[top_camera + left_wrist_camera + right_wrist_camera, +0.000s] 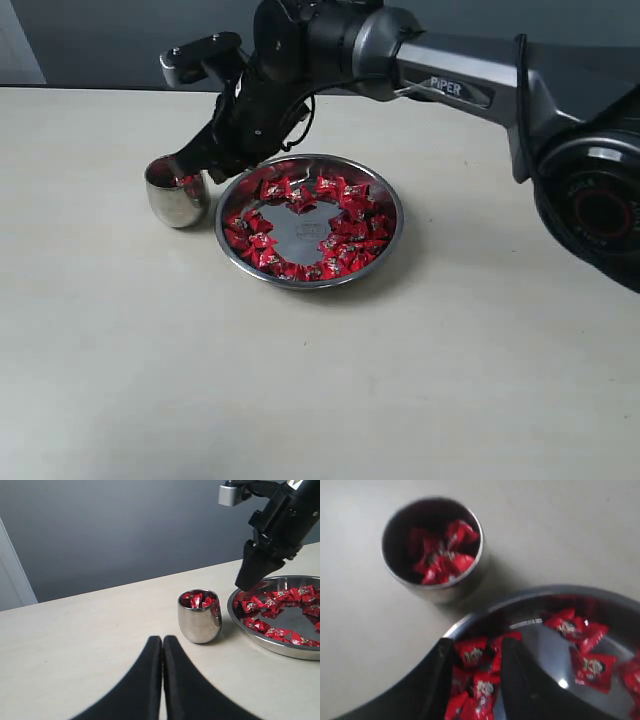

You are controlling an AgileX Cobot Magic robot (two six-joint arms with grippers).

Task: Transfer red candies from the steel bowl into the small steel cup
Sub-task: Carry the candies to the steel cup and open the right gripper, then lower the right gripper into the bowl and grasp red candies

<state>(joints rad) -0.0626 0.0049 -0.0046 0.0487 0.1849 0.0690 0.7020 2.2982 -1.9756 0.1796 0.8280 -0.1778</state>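
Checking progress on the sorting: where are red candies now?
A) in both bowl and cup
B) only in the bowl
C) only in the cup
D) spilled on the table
A: red candies sit inside the cup and many more lie in the bowl.

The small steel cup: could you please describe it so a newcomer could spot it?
On the pale table, find the wide steel bowl of red candies. Beside its rim, leftward in the exterior view, stands the small steel cup. Unlike the shallow bowl, it is narrow and tall-sided, holding a few candies.
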